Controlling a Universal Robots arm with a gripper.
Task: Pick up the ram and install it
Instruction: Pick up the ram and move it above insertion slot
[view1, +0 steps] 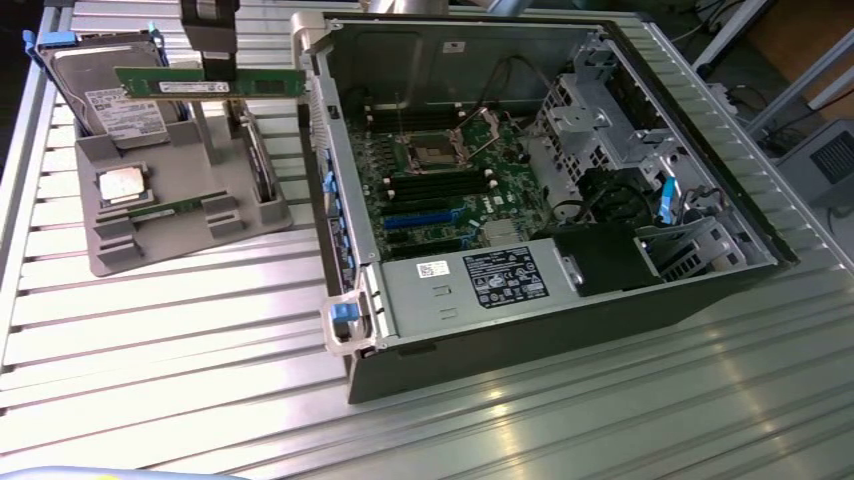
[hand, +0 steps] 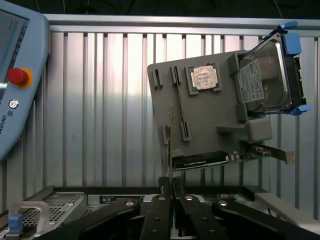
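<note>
I am holding the ram (view1: 160, 82) in the air just above the grey tray (view1: 174, 237), so the pick-up half is looking done. The install half is left, since the stick is not yet over the open computer case (view1: 561, 322) beside the tray. The fingers (hand: 159, 215) are pinching nearly closed on the stick's middle, keeping it level. The arm is pointing straight down over the tray's end away from the hard drive (view1: 100, 100). 1 more stick (view1: 167, 208) is lying on the tray.
</note>
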